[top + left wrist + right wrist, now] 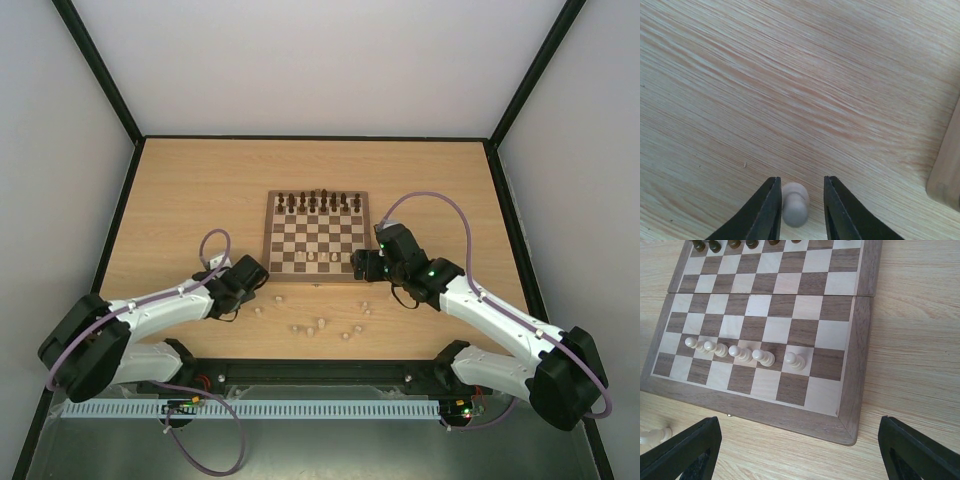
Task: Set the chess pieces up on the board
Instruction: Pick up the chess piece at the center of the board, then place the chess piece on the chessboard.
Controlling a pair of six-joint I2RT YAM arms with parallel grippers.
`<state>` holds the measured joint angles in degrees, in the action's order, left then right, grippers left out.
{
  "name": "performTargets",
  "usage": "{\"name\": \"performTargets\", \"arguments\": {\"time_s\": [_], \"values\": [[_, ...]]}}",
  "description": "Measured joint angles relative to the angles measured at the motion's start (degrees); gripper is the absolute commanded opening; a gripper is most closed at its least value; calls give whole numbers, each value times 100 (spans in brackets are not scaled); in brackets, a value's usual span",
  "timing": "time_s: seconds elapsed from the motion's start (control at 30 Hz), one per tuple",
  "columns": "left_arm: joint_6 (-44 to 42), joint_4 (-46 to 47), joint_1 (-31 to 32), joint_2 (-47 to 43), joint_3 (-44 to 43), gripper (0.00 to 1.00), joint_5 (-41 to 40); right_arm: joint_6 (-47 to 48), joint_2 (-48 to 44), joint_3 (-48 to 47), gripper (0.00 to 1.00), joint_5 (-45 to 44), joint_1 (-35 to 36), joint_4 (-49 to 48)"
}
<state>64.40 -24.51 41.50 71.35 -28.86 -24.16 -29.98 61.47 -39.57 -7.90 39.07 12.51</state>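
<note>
Bench top (180, 190): pale wood-grain laminate look, streaky, matt, smooth. Board (861, 365): wood, dark and pale squares, satin sheen, grain visible. Pawns (794, 360): pale wood, smooth, slightly glossy. Fingers (765, 215): black plastic, matt, faint sheen on edges. Arm shells (495, 312): white plastic, glossy. Cables (435, 196): purple, smooth sheath. Walls (300, 60): white, matt.

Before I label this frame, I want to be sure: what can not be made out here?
Top view: the loose chess pieces are too small to tell their types.
Right wrist view: the dark pieces are cut off by the top edge; one pale piece is cut by the left edge.
Left wrist view: only a corner of the board shows at the right edge; whether the left hand touches the piece it straddles is unclear.
</note>
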Motion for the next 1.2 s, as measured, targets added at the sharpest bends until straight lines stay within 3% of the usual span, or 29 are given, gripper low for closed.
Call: {"name": "performTargets", "arguments": {"time_s": [0.27,0.53,0.8,1.2], "values": [[-138,-39,0,57,-42,7,-28,0,0,0,86,2,0,-31],[-704,-431,68,149,-1097,6,-33,0,4,2,86,-11,0,-42],[-1576,-407,214,1150,-2496,6,168,-2,13,2,86,-214,0,-39],[-2162,-149,323,2262,-3027,9,573,-2,15,2,86,-501,0,-33]]}}
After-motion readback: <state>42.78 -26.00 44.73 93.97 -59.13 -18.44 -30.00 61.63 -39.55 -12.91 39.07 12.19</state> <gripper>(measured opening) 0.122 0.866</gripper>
